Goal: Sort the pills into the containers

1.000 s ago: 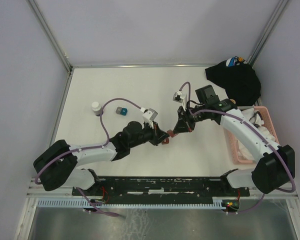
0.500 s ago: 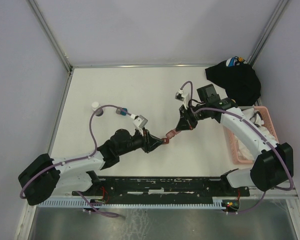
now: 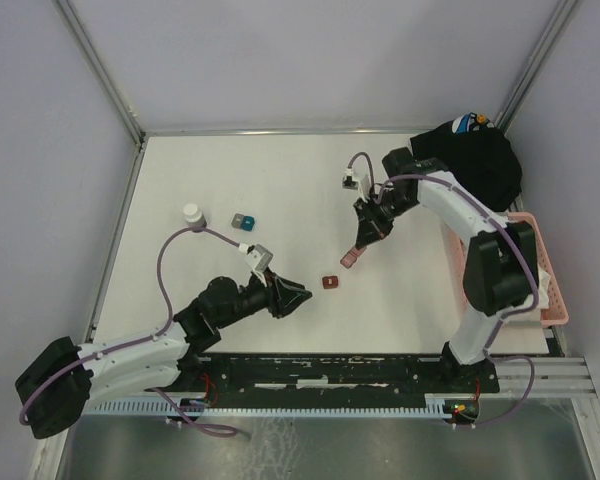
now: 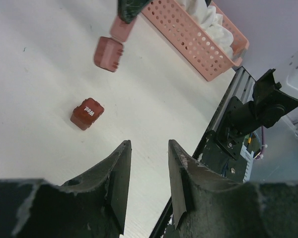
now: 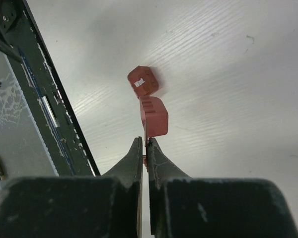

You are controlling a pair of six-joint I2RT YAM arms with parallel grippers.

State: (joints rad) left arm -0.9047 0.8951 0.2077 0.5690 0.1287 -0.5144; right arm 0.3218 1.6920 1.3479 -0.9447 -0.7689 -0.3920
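Dark-red box (image 5: 154,116), pinched by one thin edge between the right fingers (image 5: 136,163), hangs near its twin (image 5: 143,81) on the tabletop (image 5: 228,59); so slight a hold could slip. Left fingers (image 4: 120,168) stand apart, empty.

Mid-table: a small dark-red square box (image 3: 329,283) is lying with bare white tabletop (image 3: 280,180) all round it.
Near side: the left gripper (image 3: 305,296) is sitting just beside that box, jaws apart.
Far side: the right gripper (image 3: 358,246) is pinching a pale-red square piece (image 3: 348,259) near the box, blocking that approach.
Far left: a small white-capped vial (image 3: 191,214) and two small cubes (image 3: 243,221), teal and grey, are sitting well apart.
Right edge: a pink slatted basket (image 3: 555,295) and a black cloth (image 3: 475,165) are crowding the margin.
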